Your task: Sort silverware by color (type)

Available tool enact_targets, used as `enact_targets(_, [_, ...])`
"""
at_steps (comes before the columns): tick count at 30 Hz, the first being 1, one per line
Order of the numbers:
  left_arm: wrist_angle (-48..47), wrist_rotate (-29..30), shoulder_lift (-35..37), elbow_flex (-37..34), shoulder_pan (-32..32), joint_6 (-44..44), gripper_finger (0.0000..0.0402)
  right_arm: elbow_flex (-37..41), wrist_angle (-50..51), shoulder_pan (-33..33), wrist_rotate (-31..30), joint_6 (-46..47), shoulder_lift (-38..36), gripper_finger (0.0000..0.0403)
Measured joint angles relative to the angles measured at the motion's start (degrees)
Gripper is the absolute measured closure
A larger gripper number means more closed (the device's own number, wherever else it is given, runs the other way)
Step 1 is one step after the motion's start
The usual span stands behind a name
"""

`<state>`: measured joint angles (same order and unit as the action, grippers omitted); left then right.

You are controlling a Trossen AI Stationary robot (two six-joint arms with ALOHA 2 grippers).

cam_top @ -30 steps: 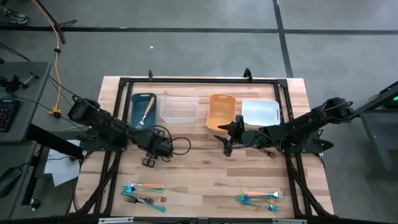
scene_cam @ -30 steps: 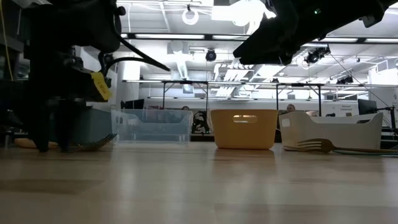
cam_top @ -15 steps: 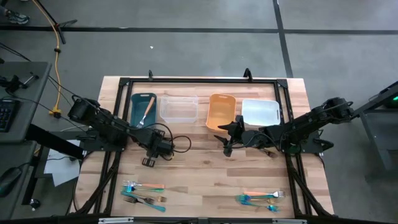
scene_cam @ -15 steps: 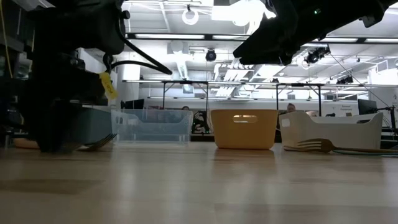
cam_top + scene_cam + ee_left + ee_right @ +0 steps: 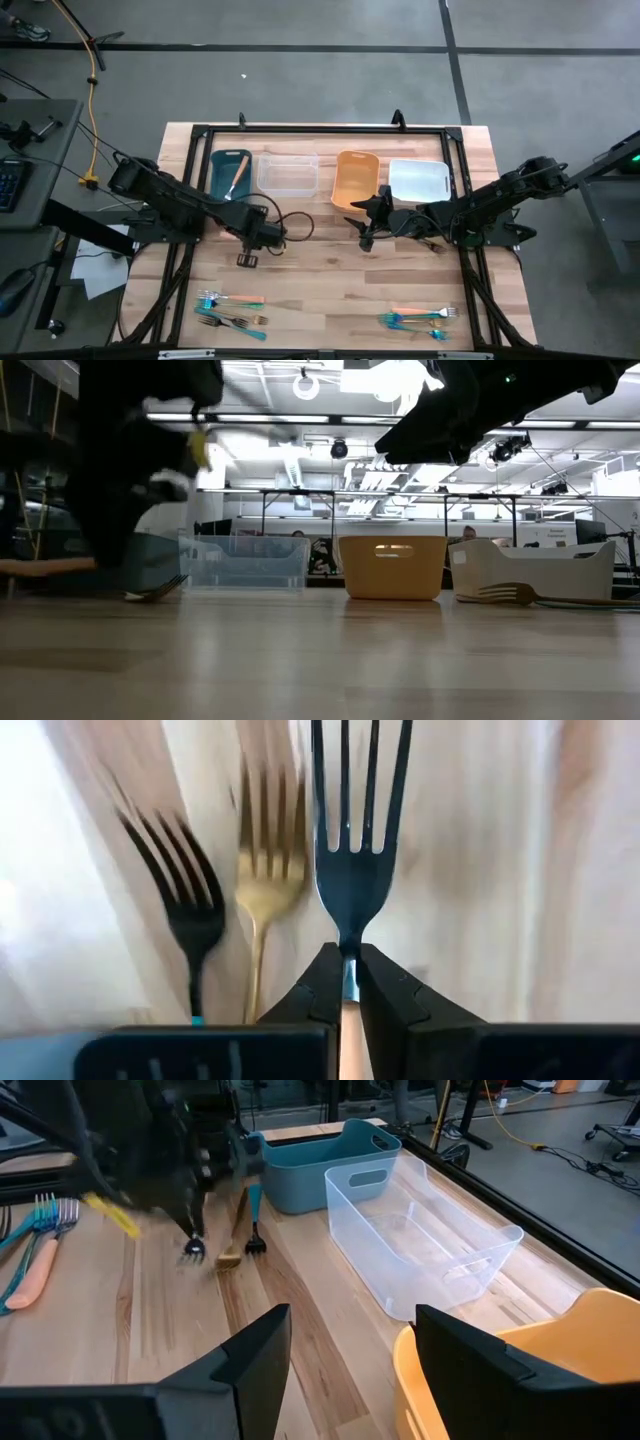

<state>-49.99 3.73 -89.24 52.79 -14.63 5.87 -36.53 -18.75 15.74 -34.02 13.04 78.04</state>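
A: Where is the fork being handled?

B: The left wrist view shows it best: a dark-tined fork (image 5: 350, 870) with a salmon handle, its neck pinched between the left gripper (image 5: 347, 982) fingers, which are pressed together on it. Just beside it lie a gold fork (image 5: 262, 890) and a black fork (image 5: 190, 910) with a teal handle end, on the wooden table (image 5: 480, 870).

A: Does the high view show that?

B: Only the left gripper (image 5: 248, 258) at about 9 o'clock from the table's centre, below the teal bin (image 5: 228, 175); the fork itself is too small to make out there. That view adds two clusters of silverware, one (image 5: 232, 310) at 7 o'clock, another (image 5: 418, 318) at 5 o'clock.

A: The other arm?

B: The right gripper (image 5: 366, 222) hovers near centre, fingers spread with nothing between them, beside the orange bin (image 5: 354, 180). Its wrist view shows the clear bin (image 5: 420, 1240) near it. The white bin (image 5: 418, 180) sits at 2 o'clock.
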Motion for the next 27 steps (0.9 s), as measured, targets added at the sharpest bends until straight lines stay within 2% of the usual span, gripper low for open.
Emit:
enact_targets(4, [1.58,0.93,4.11,3.12,-0.19,1.47,0.0393,0.0,0.82,0.01,0.0,0.0,0.0,0.0195])
enact_targets(8, [10.98,6.69,10.94,3.04,-1.45,1.96,0.0393,0.0,1.1,-0.01,0.42,0.0,0.0,0.0195])
enact_targets(11, [22.8,11.82,16.36,0.23,-2.45,0.11,0.0394,0.0,1.05,0.01,3.06,0.08,0.0,0.0195])
enact_targets(14, [39.2,16.15,20.81,-5.17,-2.96,-3.08,0.0394,-0.02,0.44,0.01,6.0,0.0,0.0,0.0195])
enact_targets(20, [75.47,17.79,23.01,-18.84,-2.55,-11.5,0.0394,-0.02,-0.51,0.01,7.65,-1.05,0.0,0.0195])
enact_targets(24, [88.09,18.47,22.51,-25.23,-1.91,-12.0,0.0394,-0.02,-1.48,0.03,7.67,-2.13,0.0,0.0195])
enact_targets(27, [91.69,20.69,22.54,-27.71,-1.84,-11.99,0.0394,-0.02,-2.28,0.03,7.67,-3.43,0.0,0.0195])
